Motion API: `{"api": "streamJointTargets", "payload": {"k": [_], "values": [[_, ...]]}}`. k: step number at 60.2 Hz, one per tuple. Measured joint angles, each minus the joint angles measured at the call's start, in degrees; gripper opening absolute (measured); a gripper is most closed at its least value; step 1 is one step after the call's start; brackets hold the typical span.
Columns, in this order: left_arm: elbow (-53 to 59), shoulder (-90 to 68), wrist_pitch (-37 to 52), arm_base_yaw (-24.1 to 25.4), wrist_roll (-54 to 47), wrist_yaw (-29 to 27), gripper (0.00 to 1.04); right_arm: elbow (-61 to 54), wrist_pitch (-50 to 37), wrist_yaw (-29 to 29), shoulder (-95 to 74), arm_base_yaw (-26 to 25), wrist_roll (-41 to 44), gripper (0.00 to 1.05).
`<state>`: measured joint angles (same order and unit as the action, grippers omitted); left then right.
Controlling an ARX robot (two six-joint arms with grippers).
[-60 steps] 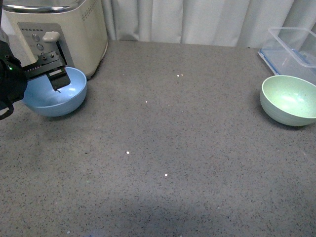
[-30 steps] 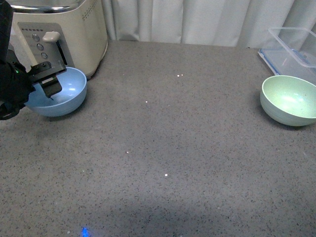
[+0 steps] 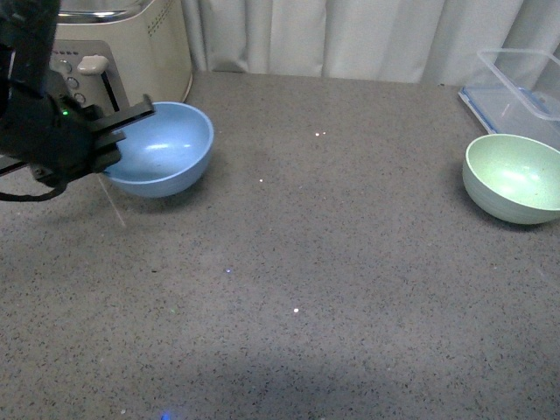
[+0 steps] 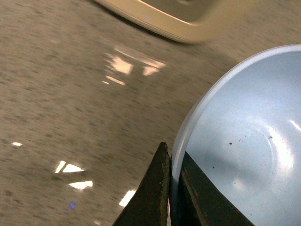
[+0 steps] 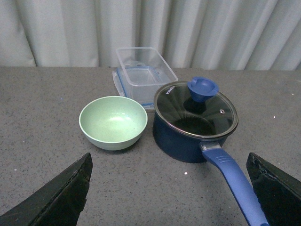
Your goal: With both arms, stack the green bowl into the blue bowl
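The blue bowl [image 3: 162,149] has moved out from beside the toaster [image 3: 131,44], its rim clamped by the left gripper [image 3: 121,133], so staging has begun; the right gripper [image 5: 168,162] is spread and idle.

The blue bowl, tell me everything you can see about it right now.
The round light-blue matte plastic bowl is smooth, with a plain thin rim and a few dark specks inside; otherwise empty. It looks slightly tilted, at the left of the grey speckled table, close to the cream toaster. The left arm's black tool is shut on its rim, one finger inside, one outside. Whether its base rests on the table cannot be told.
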<state>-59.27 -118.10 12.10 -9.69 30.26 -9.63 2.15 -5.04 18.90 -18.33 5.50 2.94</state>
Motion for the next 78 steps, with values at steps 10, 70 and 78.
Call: {"api": "streamJointTargets", "payload": {"k": [10,70,78], "values": [[-0.28,0.96,-1.09,-8.17,2.38,1.22,0.04,0.00,0.00,0.00,0.00,0.00,0.00,0.96],[-10.56,-7.89,-6.47,-19.91,6.75,-0.76,0.26,0.00,0.00,0.02,0.00,0.00,0.00,0.96],[-9.09,-5.97,-4.98,-19.50,6.27,-1.01,0.46,0.00,0.00,0.00,0.00,0.00,0.00,0.96]]}}
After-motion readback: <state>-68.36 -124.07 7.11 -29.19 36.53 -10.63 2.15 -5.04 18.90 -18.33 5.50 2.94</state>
